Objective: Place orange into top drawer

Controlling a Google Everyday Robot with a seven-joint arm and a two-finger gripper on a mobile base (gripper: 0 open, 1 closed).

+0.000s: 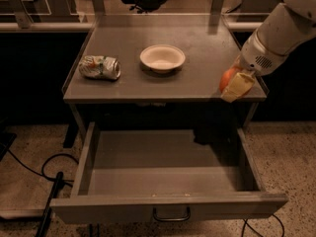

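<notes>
The orange (227, 78) sits at the front right corner of the grey table top (148, 83), partly hidden by the gripper. My gripper (234, 85) reaches down from the white arm at the upper right, and its pale yellow fingers (238, 87) wrap around the orange. The top drawer (168, 181) is pulled out wide below the table top, its flat grey bottom bare, with a dark curved handle (171, 215) on the front panel. The orange and gripper are above the drawer's back right corner.
A white bowl (162, 58) stands at the middle of the table top. A crushed white-green can (99, 67) lies at its left. Black cables (49, 177) run over the speckled floor at the left. A rail and chair stand behind the table.
</notes>
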